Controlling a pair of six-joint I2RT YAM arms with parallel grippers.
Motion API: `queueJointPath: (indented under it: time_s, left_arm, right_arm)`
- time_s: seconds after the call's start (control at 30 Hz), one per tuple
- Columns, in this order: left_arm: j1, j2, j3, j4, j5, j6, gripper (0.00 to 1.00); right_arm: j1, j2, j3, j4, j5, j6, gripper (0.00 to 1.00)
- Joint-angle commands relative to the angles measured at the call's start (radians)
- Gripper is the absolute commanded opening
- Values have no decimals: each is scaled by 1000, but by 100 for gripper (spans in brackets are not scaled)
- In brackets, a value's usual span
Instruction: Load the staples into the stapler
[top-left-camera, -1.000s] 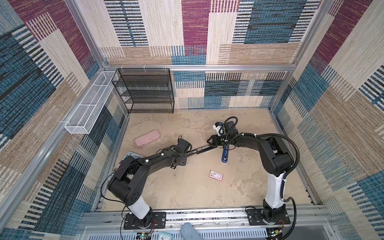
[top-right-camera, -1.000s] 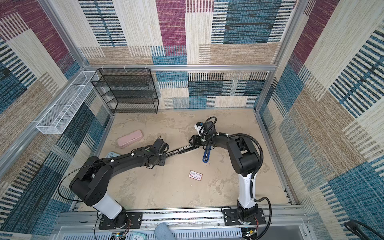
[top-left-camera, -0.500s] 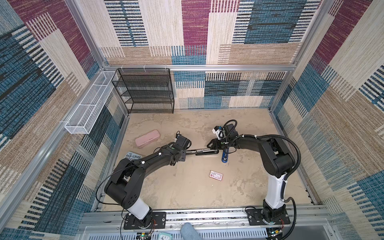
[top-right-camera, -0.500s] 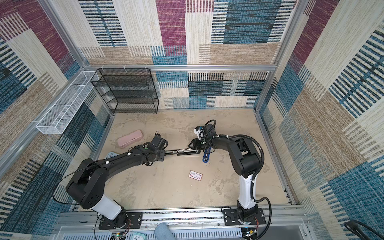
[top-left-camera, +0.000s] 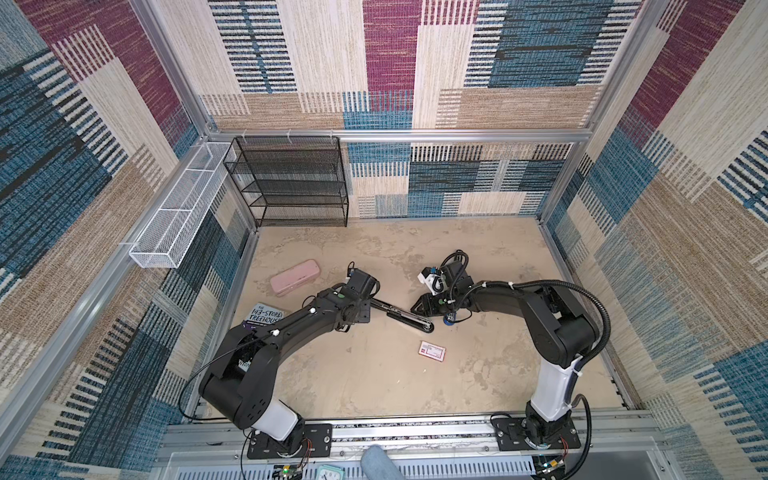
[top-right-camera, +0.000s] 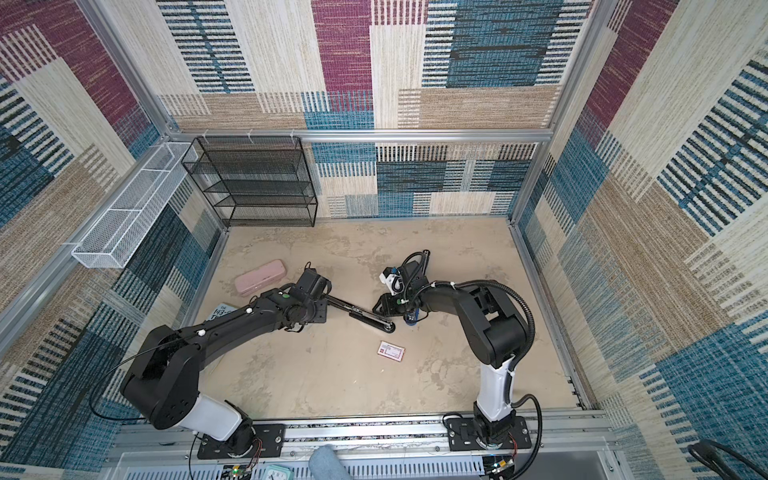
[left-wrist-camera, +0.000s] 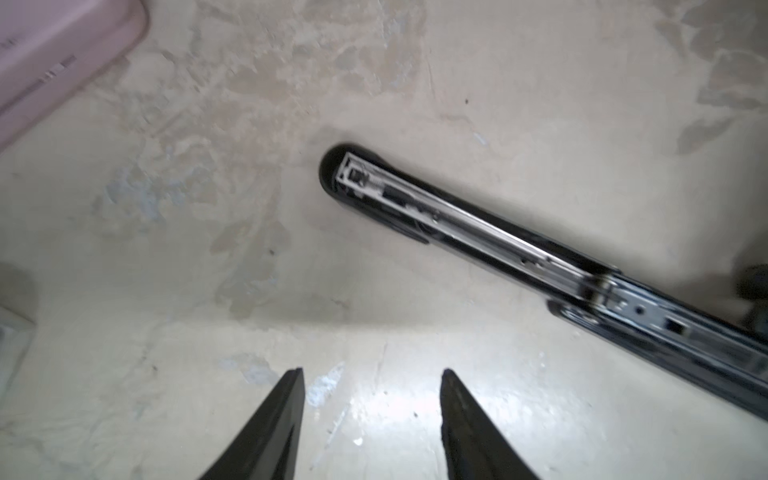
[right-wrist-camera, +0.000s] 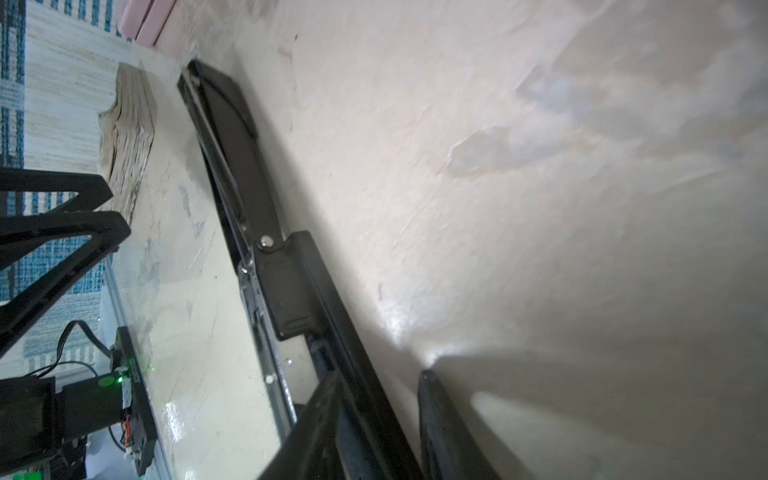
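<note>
The black stapler (top-left-camera: 409, 322) (top-right-camera: 372, 322) lies opened out flat on the table between my two arms. Its metal channel (left-wrist-camera: 478, 224) faces up. My left gripper (left-wrist-camera: 372, 370) (top-left-camera: 362, 316) is open and holds nothing, just off the stapler's left end. My right gripper (right-wrist-camera: 380, 374) (top-left-camera: 417, 311) lies low along the stapler's right half (right-wrist-camera: 291, 291), fingers close on both sides of the bar. The staples are hidden inside a small closed white box with a red edge (top-left-camera: 432, 351) (top-right-camera: 390, 351), which lies nearer the front.
A pink pencil case (top-left-camera: 295, 276) and a book (top-left-camera: 266, 316) lie at the left. A black mesh shelf (top-left-camera: 291, 183) stands at the back wall, and a white wire basket (top-left-camera: 178, 212) hangs on the left wall. A blue object (top-left-camera: 449, 320) shows under the right arm.
My left gripper has opened and risen a little. The stapler has swung towards the front and lies flat. My right gripper's fingers have narrowed round it.
</note>
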Motion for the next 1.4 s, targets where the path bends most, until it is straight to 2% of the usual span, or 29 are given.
queueJointPath:
  time_s: [0.0,0.17,0.37,0.6,0.9,1.1,1.23,1.37]
  left_arm:
    - [-6,-10,-9,15,181,-89,57]
    - [-20,35,27,48,306,-128,59]
    - [-41,114,76,97,354,-162,60]
    - [-51,221,155,83,383,-187,60]
    - [-65,358,296,16,365,-184,59]
    - [-64,467,456,-81,344,-131,56]
    - [-64,545,572,-144,327,-79,52]
    - [-63,626,708,-222,261,-5,45]
  right_arm:
    - [23,13,-10,-48,-8,16,32]
    - [29,10,-10,-11,-53,21,35]
    - [10,-77,-49,8,53,52,50]
    - [-84,-233,-163,71,114,111,55]
    - [-93,-291,-232,92,136,131,55]
    - [-107,-326,-277,104,152,141,54]
    - [-123,-364,-295,98,175,145,54]
    - [-143,-407,-318,95,195,158,54]
